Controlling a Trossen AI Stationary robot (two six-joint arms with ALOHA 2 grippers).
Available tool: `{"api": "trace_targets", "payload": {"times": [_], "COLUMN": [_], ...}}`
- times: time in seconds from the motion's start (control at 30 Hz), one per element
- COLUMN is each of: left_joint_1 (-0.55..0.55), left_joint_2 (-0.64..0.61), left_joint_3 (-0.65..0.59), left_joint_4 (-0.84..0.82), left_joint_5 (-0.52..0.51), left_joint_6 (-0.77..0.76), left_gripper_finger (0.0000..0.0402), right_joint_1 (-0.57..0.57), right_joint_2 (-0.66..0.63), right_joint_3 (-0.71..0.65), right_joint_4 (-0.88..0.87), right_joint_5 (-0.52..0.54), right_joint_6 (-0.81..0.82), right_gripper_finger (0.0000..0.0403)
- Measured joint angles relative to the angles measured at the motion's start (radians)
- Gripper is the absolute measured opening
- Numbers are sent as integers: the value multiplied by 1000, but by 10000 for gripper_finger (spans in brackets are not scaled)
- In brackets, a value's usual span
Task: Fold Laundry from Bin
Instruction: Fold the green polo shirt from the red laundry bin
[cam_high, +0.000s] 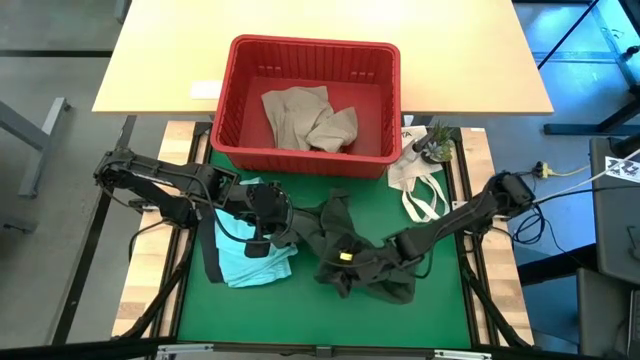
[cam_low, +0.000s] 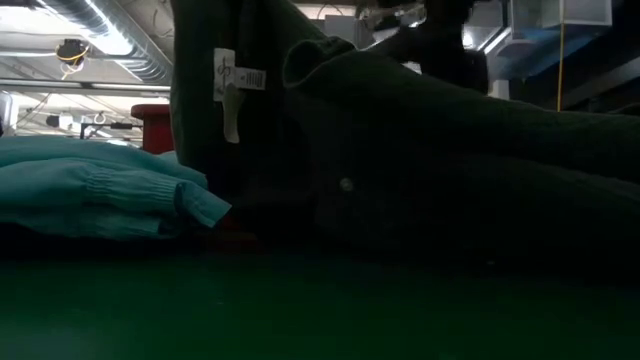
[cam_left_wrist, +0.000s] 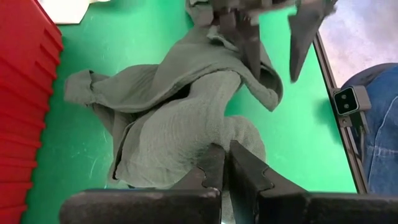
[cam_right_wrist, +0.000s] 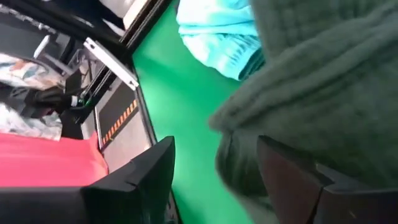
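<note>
The dark olive garment (cam_high: 335, 220) lies crumpled in the middle of the green mat (cam_high: 440, 300), with one part drawn up to my left gripper (cam_high: 283, 228), which is shut on it. My right gripper (cam_high: 345, 258) stands open low over the garment's near left part, and a fold (cam_right_wrist: 233, 162) bulges between its fingers. A folded light teal garment (cam_high: 250, 262) rests on a dark one (cam_high: 212, 255) at the mat's left. A beige garment (cam_high: 305, 118) lies in the red bin (cam_high: 310, 45). My left gripper pinches a raised bit of the olive garment (cam_left_wrist: 193, 155) between its two shut fingers, coming slantwise from the table's left and pointing down. The cloth climbs from the mat to the fingers (cam_left_wrist: 211, 165). The low view shows it hanging upright with its white label (cam_low: 228, 90). My right gripper: I cannot tell whether its open fingers touch the fold.
The bin stands at the mat's far edge. A white cloth bag (cam_high: 420, 185) and a small potted plant (cam_high: 437, 145) sit at the far right. Bare mat shows along the near edge. A person's leg in jeans (cam_left_wrist: 379, 124) shows beyond the table's near side.
</note>
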Motion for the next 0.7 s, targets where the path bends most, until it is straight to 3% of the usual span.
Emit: {"api": "trace_targets", "payload": {"times": [0.6, 0.7], "left_joint_1": [0, 0], "left_joint_2": [0, 0], "left_joint_3": [0, 0], "left_joint_4": [9, 9], "left_joint_5": [0, -1], "left_joint_6": [8, 7], "left_gripper_finger": [9, 9], "right_joint_1": [-16, -36], "right_joint_2": [45, 45], "right_joint_3": [0, 0], "right_joint_4": [-15, -20], "right_joint_5": [303, 315], "right_joint_6": [42, 51], "right_gripper_finger": [225, 225]}}
